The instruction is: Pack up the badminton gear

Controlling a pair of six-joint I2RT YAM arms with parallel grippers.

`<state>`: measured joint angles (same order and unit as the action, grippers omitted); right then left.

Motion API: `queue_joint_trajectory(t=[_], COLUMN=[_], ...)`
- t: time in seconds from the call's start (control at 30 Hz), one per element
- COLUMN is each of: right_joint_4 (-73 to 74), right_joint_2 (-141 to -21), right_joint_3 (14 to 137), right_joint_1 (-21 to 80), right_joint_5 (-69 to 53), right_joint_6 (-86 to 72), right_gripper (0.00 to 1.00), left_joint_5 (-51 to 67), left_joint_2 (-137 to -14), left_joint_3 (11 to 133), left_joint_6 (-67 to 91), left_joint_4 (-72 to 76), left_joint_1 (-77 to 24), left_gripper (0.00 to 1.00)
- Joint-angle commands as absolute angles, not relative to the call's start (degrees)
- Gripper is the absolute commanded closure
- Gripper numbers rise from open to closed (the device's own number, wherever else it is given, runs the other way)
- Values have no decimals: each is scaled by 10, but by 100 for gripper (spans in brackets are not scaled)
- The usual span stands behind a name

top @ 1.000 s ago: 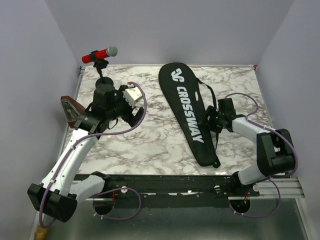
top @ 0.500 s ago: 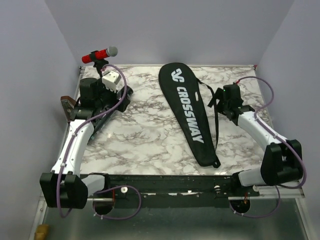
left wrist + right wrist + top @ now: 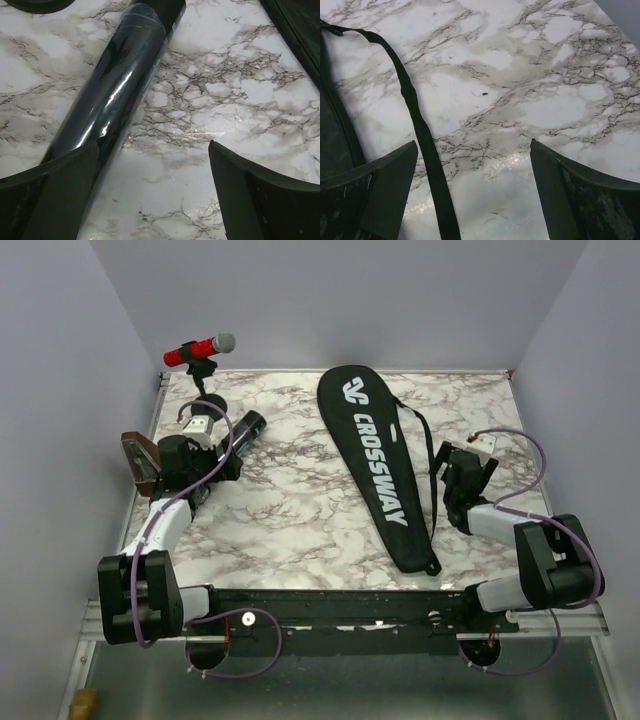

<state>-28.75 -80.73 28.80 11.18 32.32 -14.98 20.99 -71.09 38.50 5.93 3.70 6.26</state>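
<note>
two grippers, both mine, both spread wide with nothing between the fingers. my left gripper hangs low over the marble table, where the long black tube lies with its near end running under one finger. my right gripper hovers just beside the crossway bag, whose strap trails across the marble.

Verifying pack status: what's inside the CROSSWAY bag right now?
Cannot be seen: the CROSSWAY bag lies flat on the table, its black fabric covering whatever it holds. Outside it, the black tube lies on the marble. No other badminton gear is in sight.
</note>
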Motion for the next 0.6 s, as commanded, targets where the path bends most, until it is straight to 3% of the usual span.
queue_joint_trajectory(t=[0.0, 0.33, 0.57], right_joint_4=[-502, -684, -744], right_joint_2=[-824, -888, -905], right_joint_3=[222, 160, 139], right_joint_1=[111, 111, 110], right_joint_5=[354, 385, 256], right_joint_6=[-118, -102, -56], right_gripper=[0, 0, 0], left_joint_5=[184, 157, 143], left_joint_2=[-705, -614, -652], left_joint_3=[342, 225, 186], left_joint_6=[83, 28, 35], left_joint_4=[191, 326, 465], left_joint_1=[65, 63, 58], left_gripper=[2, 2, 2])
